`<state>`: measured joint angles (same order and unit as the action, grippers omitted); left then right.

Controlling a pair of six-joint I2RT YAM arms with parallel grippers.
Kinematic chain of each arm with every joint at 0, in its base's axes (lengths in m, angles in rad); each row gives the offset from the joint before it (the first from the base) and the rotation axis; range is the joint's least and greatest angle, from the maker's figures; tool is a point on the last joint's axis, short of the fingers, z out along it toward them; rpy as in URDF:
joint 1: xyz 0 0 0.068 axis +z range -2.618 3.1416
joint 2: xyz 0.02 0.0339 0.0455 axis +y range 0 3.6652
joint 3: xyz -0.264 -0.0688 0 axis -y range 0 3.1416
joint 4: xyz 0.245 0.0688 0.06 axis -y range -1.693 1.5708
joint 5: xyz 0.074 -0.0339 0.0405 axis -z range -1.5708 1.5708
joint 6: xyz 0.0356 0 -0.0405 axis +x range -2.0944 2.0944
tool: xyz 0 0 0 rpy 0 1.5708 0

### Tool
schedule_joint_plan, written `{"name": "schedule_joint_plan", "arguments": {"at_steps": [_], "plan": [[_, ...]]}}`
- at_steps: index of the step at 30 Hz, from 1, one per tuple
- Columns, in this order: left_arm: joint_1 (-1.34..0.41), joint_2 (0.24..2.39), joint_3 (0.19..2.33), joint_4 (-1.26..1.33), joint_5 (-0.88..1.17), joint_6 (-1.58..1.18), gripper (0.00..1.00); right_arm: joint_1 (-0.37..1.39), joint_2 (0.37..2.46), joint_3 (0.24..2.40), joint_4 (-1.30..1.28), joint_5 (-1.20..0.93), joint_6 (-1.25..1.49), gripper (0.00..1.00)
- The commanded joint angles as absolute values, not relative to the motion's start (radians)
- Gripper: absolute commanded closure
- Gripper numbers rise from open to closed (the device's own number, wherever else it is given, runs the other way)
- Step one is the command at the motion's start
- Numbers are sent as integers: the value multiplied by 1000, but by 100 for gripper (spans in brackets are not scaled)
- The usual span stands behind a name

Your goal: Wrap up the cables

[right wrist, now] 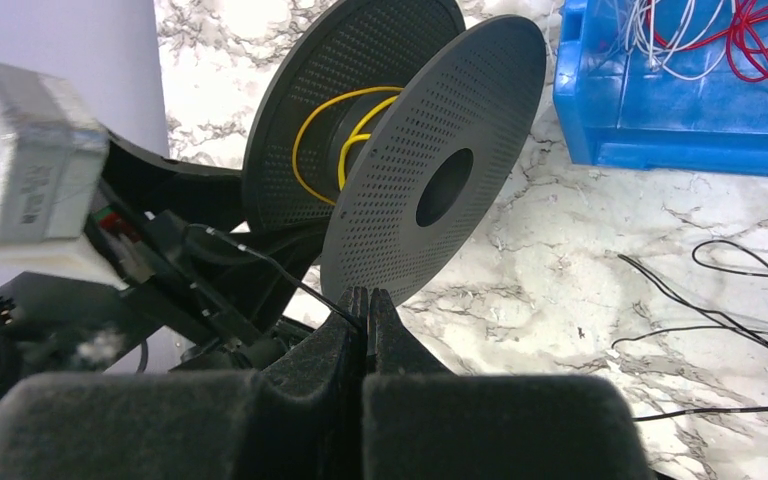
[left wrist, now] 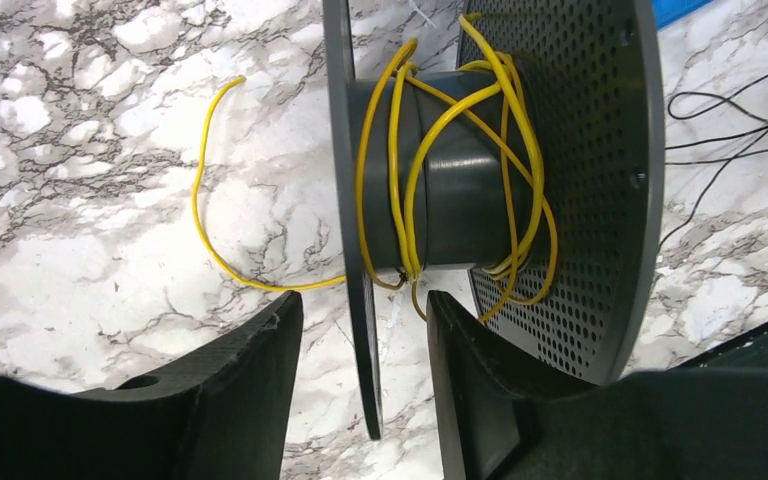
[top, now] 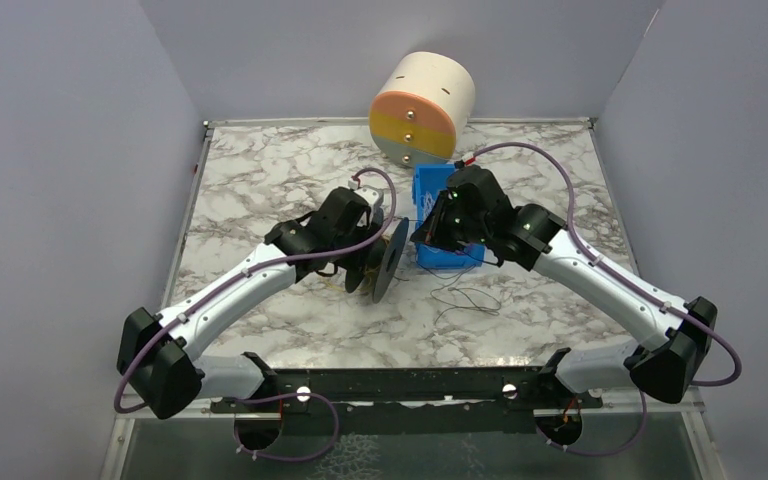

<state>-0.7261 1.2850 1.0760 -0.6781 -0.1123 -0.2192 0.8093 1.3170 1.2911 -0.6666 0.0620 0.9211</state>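
What matters to me here is where the spool's (right wrist: 410,120) winding gap lies from the strand I am carrying. The spool stands on its rims on the counter (left wrist: 80,200) between the two arms, its axle lying flat and pointing roughly from one arm toward the other, so each arm faces a disc rather than the gap.

My right pincer (right wrist: 365,300) is pressed together just below the rim of the disc nearest it. A dark wire (right wrist: 280,275) runs slanting up to its tips, and I judge it is nipped there (it is hair-thin, so I say that with some caution). From this pincer the gap lies up and beyond that disc, so I reckon the strand has to clear the rim before it can drop onto the hub.

My left pincer (left wrist: 363,310) stands apart, straddling the lower rim of the other disc. There is a sliver of daylight on both sides, so it holds nothing.

The yellow wire (left wrist: 400,170) sits in loose, crossing turns on the hub, with its free end curling out over the counter on the outer side of that disc.

More loose dark wires (right wrist: 720,300) lie on the counter to the right, and the red and white wires (right wrist: 760,40) are in the blue bin (right wrist: 660,130) beyond. The right arm is the nearer one to all of these.
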Motion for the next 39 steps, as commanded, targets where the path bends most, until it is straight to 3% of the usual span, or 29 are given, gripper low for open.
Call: {"name": "schedule_joint_plan", "arguments": {"at_steps": [1, 39], "plan": [[-706, 1221, 1100, -658, -81, -221, 47, 808, 1332, 1322, -641, 74, 948, 99], [-655, 1039, 1030, -509, 34, -276, 35, 860, 1456, 1362, -661, 174, 1161, 99]]}}
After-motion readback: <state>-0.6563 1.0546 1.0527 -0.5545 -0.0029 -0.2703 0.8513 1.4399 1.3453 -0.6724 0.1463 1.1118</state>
